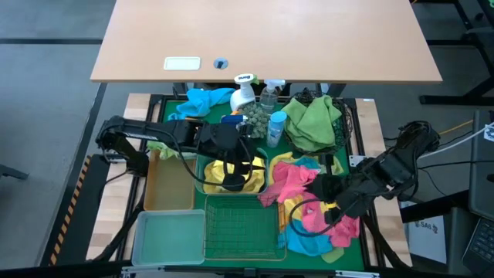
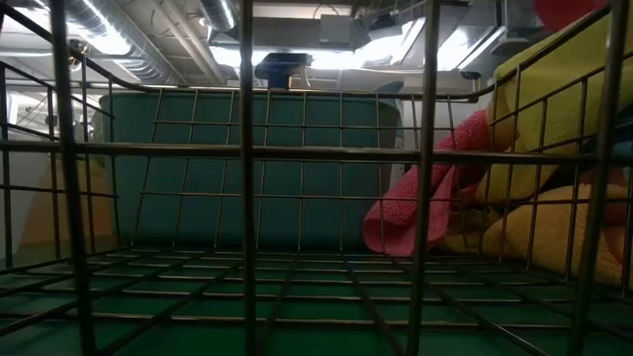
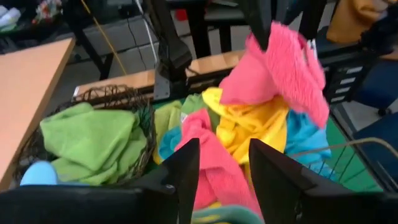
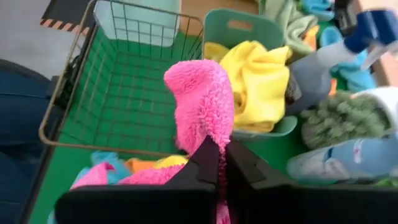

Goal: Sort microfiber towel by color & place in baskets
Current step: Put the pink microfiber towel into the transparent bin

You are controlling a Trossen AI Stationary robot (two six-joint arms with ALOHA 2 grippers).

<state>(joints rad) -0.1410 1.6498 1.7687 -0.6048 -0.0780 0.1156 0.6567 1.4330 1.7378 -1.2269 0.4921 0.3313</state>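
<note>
My right gripper (image 4: 221, 167) is shut on a pink towel (image 4: 200, 102) above the mixed pile of pink, yellow and blue towels (image 1: 309, 201) at the table's right. The left wrist view shows that pink towel (image 3: 283, 65) hanging under the right gripper (image 3: 262, 28). My left gripper (image 3: 224, 171) is open and empty, hovering over the teal tub (image 1: 207, 184), which holds a yellow towel (image 1: 235, 176). The green wire basket (image 1: 243, 224) lies near the front edge. Left of it are the clear bin (image 1: 170, 235) and the tan tray (image 1: 170, 181). My right gripper pinches a bunched fold of the pink towel (image 4: 217, 146) between its two fingers, slanting down from above. The towel hangs slack below the fingers (image 3: 260, 18), over the pile; whether its lower end touches the pile I cannot tell.
A round black wire basket (image 1: 343, 123) with green towels (image 1: 312, 123) stands at the back right. Spray bottles (image 1: 258, 96) and a blue towel (image 1: 199, 100) crowd the back. The low view looks through the green basket's wires (image 2: 247, 178) at the teal tub (image 2: 257, 168).
</note>
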